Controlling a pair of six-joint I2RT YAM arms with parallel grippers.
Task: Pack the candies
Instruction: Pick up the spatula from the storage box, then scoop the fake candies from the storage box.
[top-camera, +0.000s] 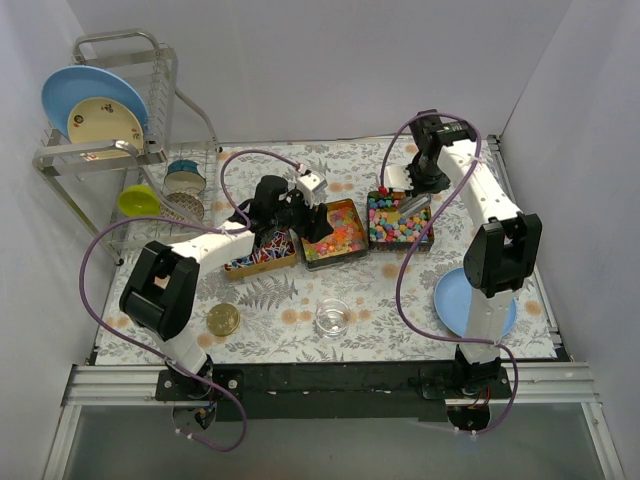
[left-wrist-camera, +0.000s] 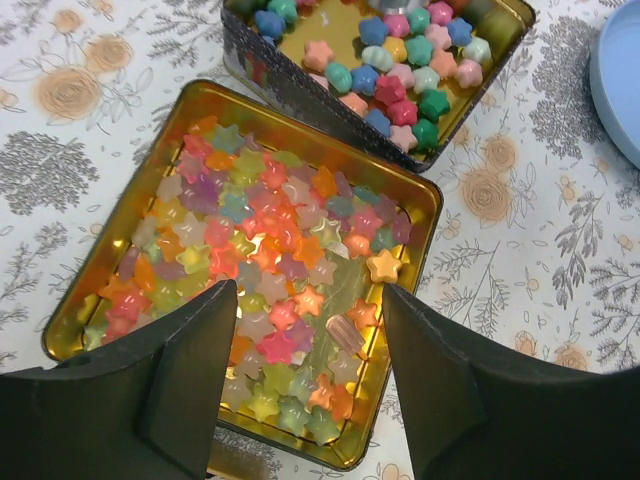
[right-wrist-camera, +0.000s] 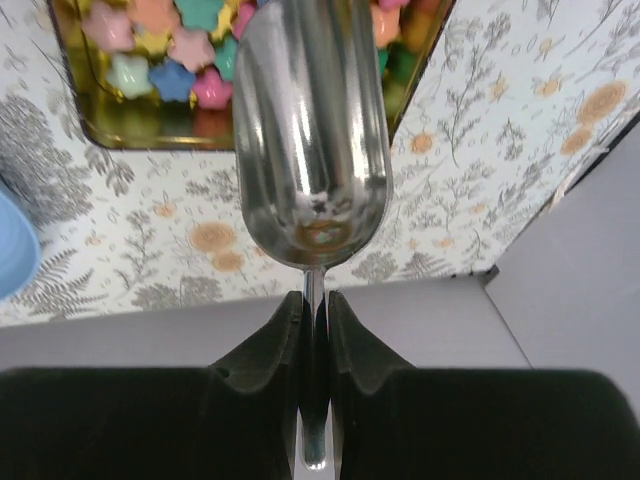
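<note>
Three open tins sit side by side mid-table. The left one holds red/blue/white wrapped candies (top-camera: 262, 255), the middle one glossy star gummies (top-camera: 335, 237), the right one pastel star candies (top-camera: 396, 222). My left gripper (top-camera: 306, 215) hangs open and empty just above the gummies (left-wrist-camera: 270, 230), over the near corner of their gold tin (left-wrist-camera: 428, 205). My right gripper (top-camera: 428, 178) is shut on the handle of a metal scoop (right-wrist-camera: 312, 130). The scoop is empty, with its bowl over the edge of the pastel candies (right-wrist-camera: 150, 45).
A small glass bowl (top-camera: 332, 317) and a round gold lid (top-camera: 222, 320) stand near the front. A blue plate (top-camera: 475, 300) lies at the front right. A dish rack (top-camera: 120, 150) with plates and bowls stands at the back left. Walls enclose the table.
</note>
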